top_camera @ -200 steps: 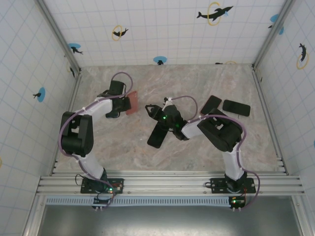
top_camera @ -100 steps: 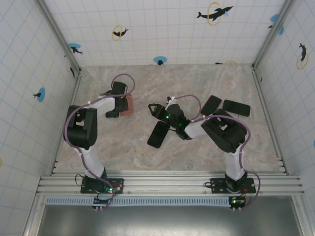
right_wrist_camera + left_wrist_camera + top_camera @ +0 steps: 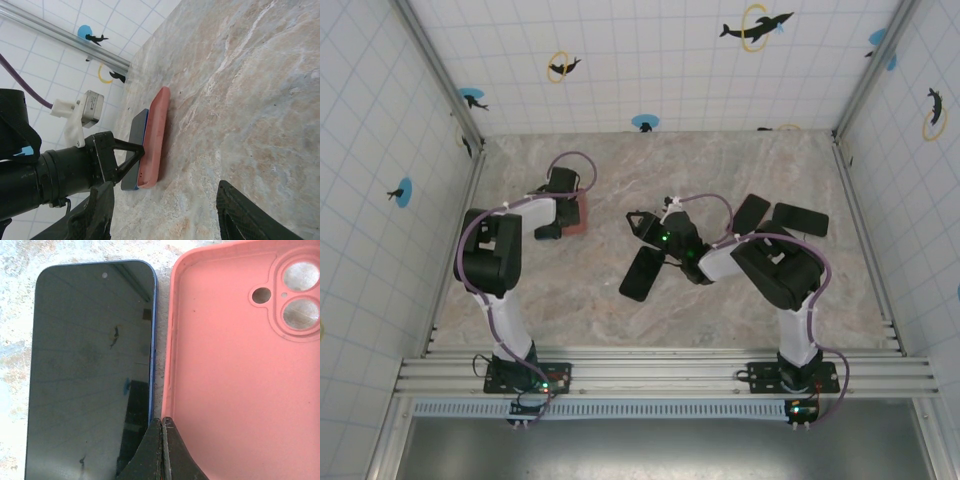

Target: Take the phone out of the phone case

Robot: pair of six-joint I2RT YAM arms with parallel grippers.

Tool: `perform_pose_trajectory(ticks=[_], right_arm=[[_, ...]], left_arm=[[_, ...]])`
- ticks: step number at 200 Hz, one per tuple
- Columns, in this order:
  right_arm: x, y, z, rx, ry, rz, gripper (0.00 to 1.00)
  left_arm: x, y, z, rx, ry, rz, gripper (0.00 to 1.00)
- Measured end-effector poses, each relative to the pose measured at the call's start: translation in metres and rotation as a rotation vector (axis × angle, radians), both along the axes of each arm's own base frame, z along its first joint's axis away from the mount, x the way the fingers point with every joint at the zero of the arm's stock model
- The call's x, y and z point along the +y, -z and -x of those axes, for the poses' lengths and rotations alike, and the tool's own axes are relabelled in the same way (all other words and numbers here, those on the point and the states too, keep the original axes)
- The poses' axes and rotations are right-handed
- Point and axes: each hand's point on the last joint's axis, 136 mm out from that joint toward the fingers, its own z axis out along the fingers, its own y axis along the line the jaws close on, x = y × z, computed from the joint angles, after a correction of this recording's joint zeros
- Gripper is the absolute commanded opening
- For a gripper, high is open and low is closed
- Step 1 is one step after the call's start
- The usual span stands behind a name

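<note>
Where phone point(image 3: 90, 370) lies beside pink case point(image 3: 240, 385), left claw point(image 3: 162, 447) sits closed.
Right claw point(image 3: 165, 202) hangs half-spread, holding nothing.

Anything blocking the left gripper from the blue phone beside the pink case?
Nothing visible. The shut left gripper sits at the seam between the dark-screened blue phone and the empty pink silicone case.

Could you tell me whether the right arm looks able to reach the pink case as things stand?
Probably yes: bare table lies between the open right gripper and the pink case, whose long side faces it; the shut left gripper crowds only the far side.
</note>
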Motion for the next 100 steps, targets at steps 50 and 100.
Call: perform_pose_trajectory(ticks=[50,100], right_arm=[[-0.008,0.0,-0.002,-0.002,0.007,0.008,0.59],[-0.024,-0.012,-0.005,-0.041,0.013,0.046,0.72]], left_arm=[[-0.002,-0.001,-0.001,0.0,0.019,0.0,0.35],[-0.013,-0.035,-0.005,-0.052,0.052,0.067,0.52]])
